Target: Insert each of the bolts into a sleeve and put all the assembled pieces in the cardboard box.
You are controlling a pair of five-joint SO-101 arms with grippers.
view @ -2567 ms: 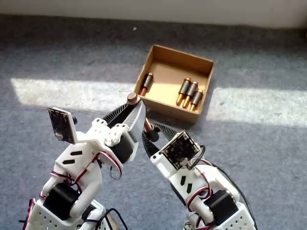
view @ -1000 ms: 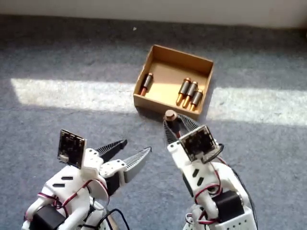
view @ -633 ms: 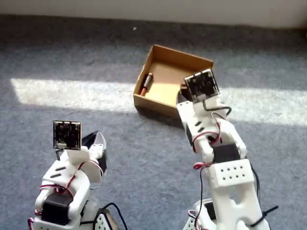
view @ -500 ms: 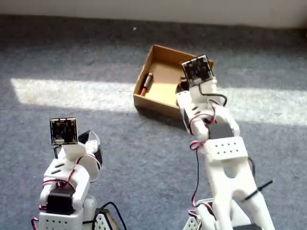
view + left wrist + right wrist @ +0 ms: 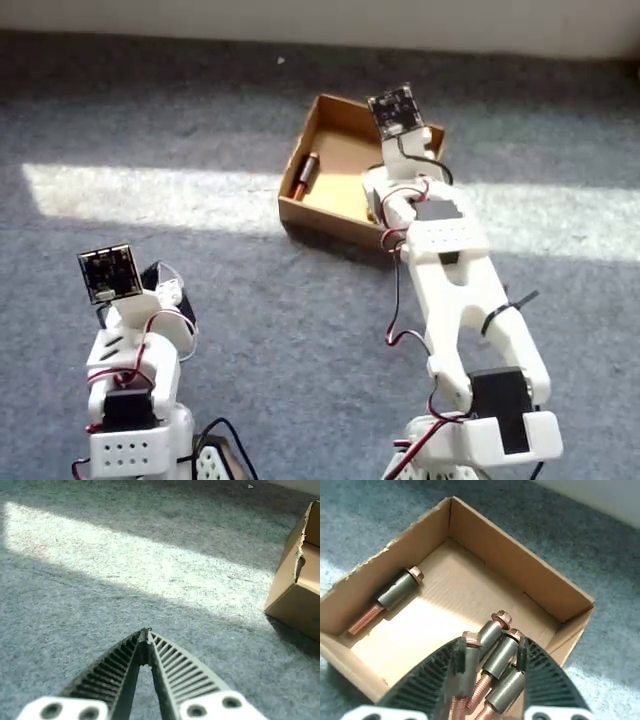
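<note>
**Left arm** (image 5: 125, 380), lower left of the high view, and **right arm** (image 5: 460, 290), right of centre: white printed shells with black servo blocks between the links. Thin red, black and white cables loop past the joints. Each wrist bears a small square dark circuit board, the left board (image 5: 108, 272) and the right board (image 5: 393, 108). A black cable tie (image 5: 500, 310) girds the right arm's long link. Some white plates show rows of small holes.

**Left pincer** (image 5: 146, 635) and **right pincer** (image 5: 490, 647): black tapering fingers with ribbed lattice faces. They are seated on white mounts with round dark screw holes.
</note>
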